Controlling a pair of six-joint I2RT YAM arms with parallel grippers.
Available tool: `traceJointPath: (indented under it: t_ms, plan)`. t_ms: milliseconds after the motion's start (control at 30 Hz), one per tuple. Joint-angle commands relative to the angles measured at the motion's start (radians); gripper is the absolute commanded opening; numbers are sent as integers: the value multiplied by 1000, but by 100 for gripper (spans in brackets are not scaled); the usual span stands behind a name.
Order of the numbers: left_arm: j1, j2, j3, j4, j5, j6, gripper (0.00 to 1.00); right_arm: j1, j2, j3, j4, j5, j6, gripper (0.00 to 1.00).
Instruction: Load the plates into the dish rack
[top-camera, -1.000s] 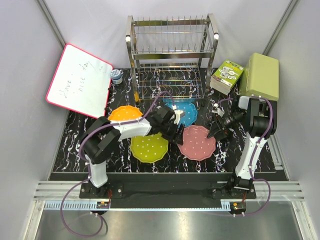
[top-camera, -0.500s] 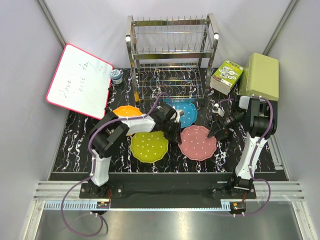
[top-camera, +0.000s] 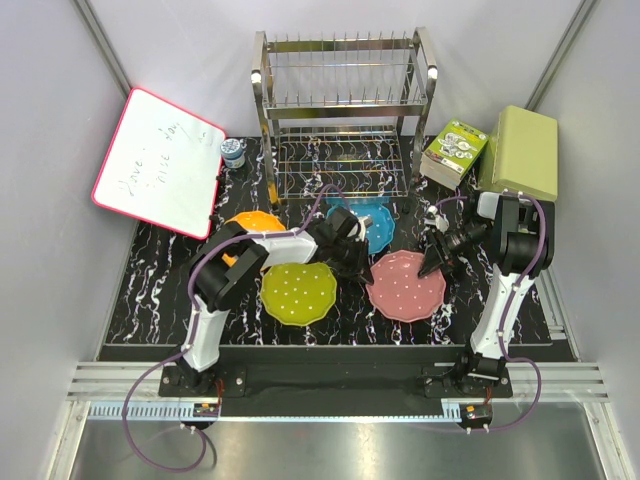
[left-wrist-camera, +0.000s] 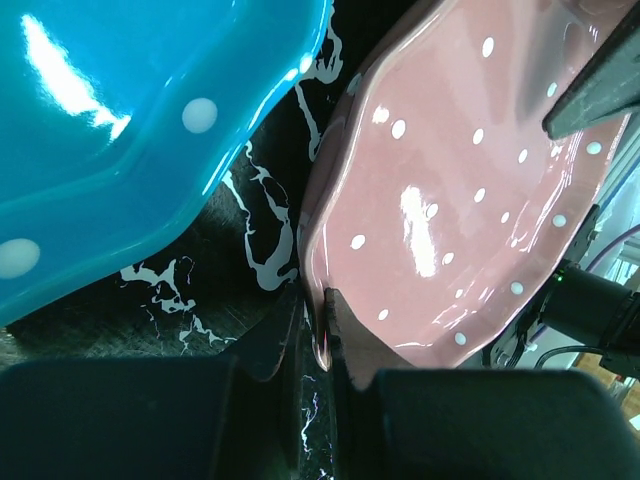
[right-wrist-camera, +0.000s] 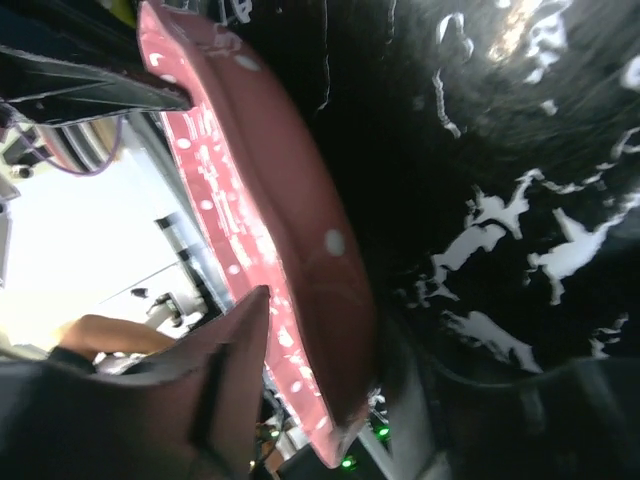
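The black white-veined surface (top-camera: 150, 290) carries everything here. At its far side stands the dish rack (top-camera: 340, 110), a tall two-tier chrome wire frame with no plates in its slots. A red-edged whiteboard (top-camera: 160, 175) leans at the far left. A pale green box (top-camera: 520, 150) sits at the far right, with a green printed book (top-camera: 453, 150) just beside it. All four plates lie in front of the rack. The yellow-green plate (top-camera: 298, 293) is nearest the arm bases and the pink plate (top-camera: 407, 287) is to its right. The blue plate (top-camera: 372, 222) sits close under the rack's front edge and the orange plate (top-camera: 245, 225) is partly hidden behind the left arm. A small round tin (top-camera: 232, 152) stands by the rack's left post. The left end effector (left-wrist-camera: 315, 320) is clamped on the pink plate's left rim, with the thin edge pinched between both fingers. The right end effector (right-wrist-camera: 330, 330) straddles the same plate's right rim, one finger above and one below. I cannot tell whether it is pressing on the rim yet.
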Motion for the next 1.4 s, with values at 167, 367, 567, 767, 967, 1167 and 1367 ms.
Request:
traceJointPath:
  t_ms: [167,367,567,767,967,1167,1367]
  plan:
    - [-6,-7,55,99,-13,14,0,14,-28,4,-28,-38,-38,23]
    - [29,-86,112,-17,-35,189,29,14,-141,-16,-54,-21,-62,0]
    - [118,-398,117,-148,-157,473,57,14,-389,12,-74,45,-44,0]
    - [118,-631,189,-290,-557,784,82,14,-589,232,-183,65,-79,0]
    - [181,-722,55,-222,-794,907,86,15,-599,611,-318,35,-110,0]
    - [207,-841,-119,-86,-816,895,87,63,-399,1321,-292,56,131,0]
    - [229,-898,-207,-60,-825,849,87,204,-451,1392,205,247,376,0]
